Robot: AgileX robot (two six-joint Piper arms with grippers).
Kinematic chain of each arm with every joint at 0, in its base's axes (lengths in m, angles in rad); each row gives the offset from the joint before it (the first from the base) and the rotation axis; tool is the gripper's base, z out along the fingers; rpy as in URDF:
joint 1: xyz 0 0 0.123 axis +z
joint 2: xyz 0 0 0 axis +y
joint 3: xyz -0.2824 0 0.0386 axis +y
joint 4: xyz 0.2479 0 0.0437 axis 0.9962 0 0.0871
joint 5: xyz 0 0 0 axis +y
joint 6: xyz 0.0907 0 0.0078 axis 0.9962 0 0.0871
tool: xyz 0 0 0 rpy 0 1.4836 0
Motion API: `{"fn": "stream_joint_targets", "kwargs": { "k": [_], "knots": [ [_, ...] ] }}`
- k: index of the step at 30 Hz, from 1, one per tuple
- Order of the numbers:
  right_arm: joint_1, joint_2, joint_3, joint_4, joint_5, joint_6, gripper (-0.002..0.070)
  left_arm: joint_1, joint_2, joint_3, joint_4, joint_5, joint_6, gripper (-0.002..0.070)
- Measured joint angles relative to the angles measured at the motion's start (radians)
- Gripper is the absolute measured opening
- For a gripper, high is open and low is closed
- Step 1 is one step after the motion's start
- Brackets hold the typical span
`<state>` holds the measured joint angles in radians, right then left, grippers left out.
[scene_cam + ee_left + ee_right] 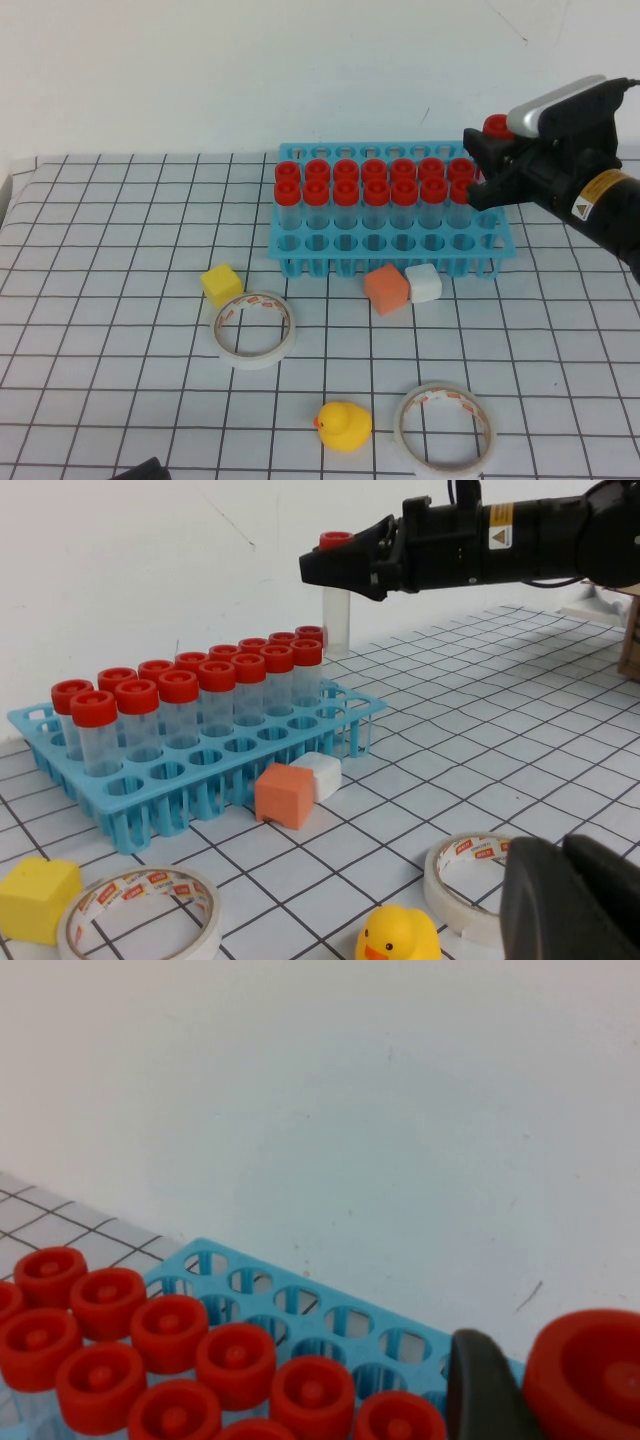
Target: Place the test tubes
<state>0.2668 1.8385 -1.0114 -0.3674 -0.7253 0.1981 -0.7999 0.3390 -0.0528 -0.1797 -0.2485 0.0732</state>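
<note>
A blue rack stands at the back middle of the table, with two rows of red-capped test tubes upright in it. My right gripper hovers over the rack's far right corner, shut on one more red-capped test tube, which hangs upright above the holes. The left wrist view shows this held tube clear of the rack. In the right wrist view its cap sits beside a dark finger. My left gripper rests low at the near left edge, shut and empty.
An orange block and a white block lie against the rack's front. A yellow block and a tape roll sit nearer left. A rubber duck and a second tape roll lie near the front edge.
</note>
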Motion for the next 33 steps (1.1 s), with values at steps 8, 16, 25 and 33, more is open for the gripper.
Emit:
{"fn": "stream_joint_targets", "kwargs": {
  "k": [8,16,25,33],
  "knots": [
    [0.0,0.011,-0.007,0.021,-0.002,-0.031,0.0264,0.0,0.0,0.0,0.0,0.0,0.0,-0.0001],
    [0.0,0.011,-0.007,0.126,-0.002,-0.079,0.0264,0.0,0.0,0.0,0.0,0.0,0.0,-0.0001],
    [0.0,0.062,-0.008,0.136,-0.014,-0.081,0.0264,0.0,0.0,0.0,0.0,0.0,0.0,-0.0001],
    [0.0,0.104,-0.008,0.138,-0.106,-0.081,0.0264,0.0,0.0,0.0,0.0,0.0,0.0,-0.0001]
  ]
}}
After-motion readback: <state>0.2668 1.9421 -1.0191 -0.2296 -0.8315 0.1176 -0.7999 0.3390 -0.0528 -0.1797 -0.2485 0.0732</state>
